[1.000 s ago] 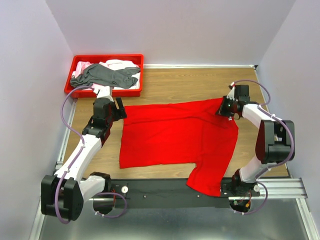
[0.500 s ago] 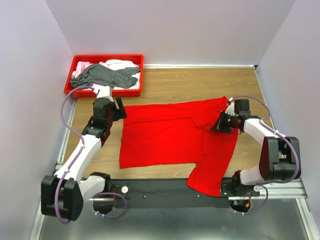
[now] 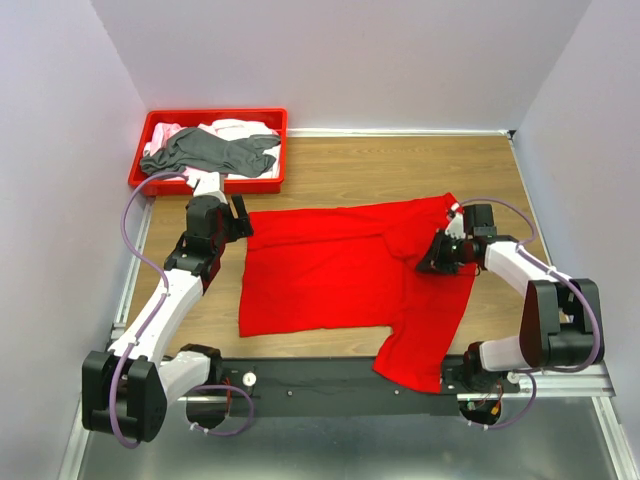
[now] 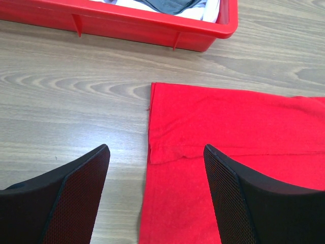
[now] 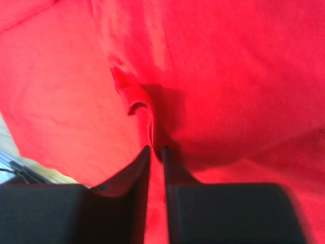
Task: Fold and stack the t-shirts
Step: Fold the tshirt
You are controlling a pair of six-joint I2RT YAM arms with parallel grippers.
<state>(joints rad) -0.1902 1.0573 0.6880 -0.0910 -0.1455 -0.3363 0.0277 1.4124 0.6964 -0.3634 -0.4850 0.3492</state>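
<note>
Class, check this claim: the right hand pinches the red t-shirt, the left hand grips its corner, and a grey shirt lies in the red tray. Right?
Not quite: the left wrist view shows the left hand open over that corner, gripping nothing. The right hand does pinch the red t-shirt, and a grey shirt lies in the red tray.

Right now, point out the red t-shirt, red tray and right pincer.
red t-shirt [image 3: 330, 275]: top external view, middle of the body.
red tray [image 4: 127, 26]: left wrist view, near side wall.
right pincer [image 5: 156, 150]: right wrist view, between the fingertips.
</note>
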